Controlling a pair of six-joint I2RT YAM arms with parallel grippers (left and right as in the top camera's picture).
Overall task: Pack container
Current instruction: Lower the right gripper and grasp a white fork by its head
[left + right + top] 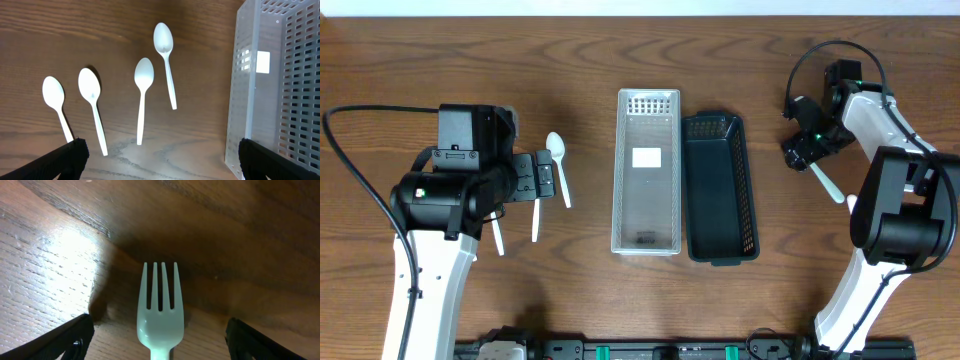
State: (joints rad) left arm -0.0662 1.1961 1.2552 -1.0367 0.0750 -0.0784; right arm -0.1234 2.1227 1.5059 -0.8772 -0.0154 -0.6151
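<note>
Several white plastic spoons [142,95] lie on the wooden table left of a clear perforated container [647,170], which also shows in the left wrist view [280,85]. A black perforated container [720,185] stands against the clear one's right side. Both look empty apart from a white label in the clear one. My left gripper [535,180] hovers over the spoons, and in the left wrist view its jaws [160,160] are open and empty. My right gripper [802,150] is open at the far right, its fingers [160,342] on either side of a white fork [160,315] that lies on the table without touching them.
One spoon [558,165] lies just right of the left gripper, with two handles [535,220] sticking out below it. The fork's handle [827,183] points toward the right arm's base. A black rail runs along the front table edge [650,350].
</note>
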